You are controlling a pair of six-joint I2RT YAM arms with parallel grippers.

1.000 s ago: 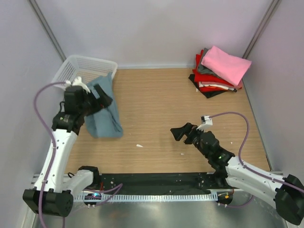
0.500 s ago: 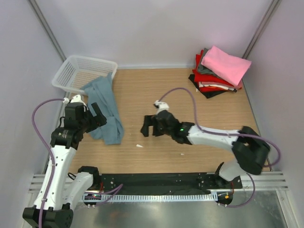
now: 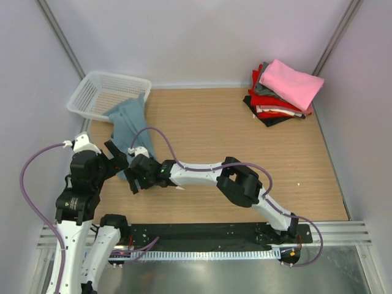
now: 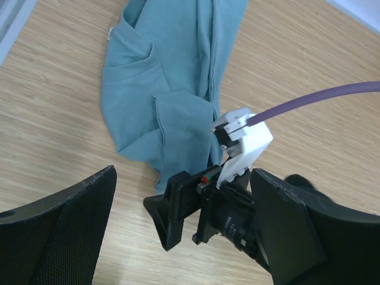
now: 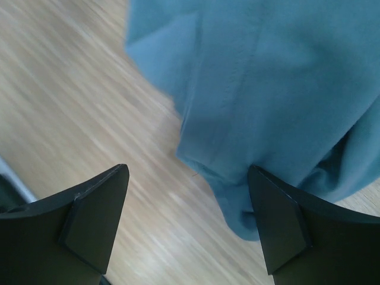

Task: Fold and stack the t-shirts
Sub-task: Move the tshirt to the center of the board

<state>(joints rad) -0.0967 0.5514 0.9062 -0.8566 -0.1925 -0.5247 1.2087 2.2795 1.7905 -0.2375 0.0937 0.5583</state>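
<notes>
**While both end effectors stand spread, the teal shirt lies unfolded by the table's left edge**

Because the wooden table [image 3: 245,153] is bare across its middle and right side, wide room for moving is left there. It is closed in by pale walls at the back and on both sides. Near its left edge the dusty teal t-shirt [image 3: 130,119] is laid out loose and creased. Its far end touches the white lattice basket [image 3: 86,98] in the far left corner, and its near hem reaches toward the arms. In the far right corner, well apart from it, a stack of folded t-shirts [image 3: 275,104] is seen, slightly askew. A pink one [image 3: 293,82] lies on top, with red, grey, black and white edges showing beneath. The right arm is stretched low across the table to the shirt's near hem. There the right end effector [image 3: 133,179] is held with its fingers wide apart over the hem's corner. Nothing is pinched, and contact with the cloth cannot be told. Just beside it, the left end effector [image 3: 115,160] is likewise spread and empty, held above the shirt's left side.
</notes>
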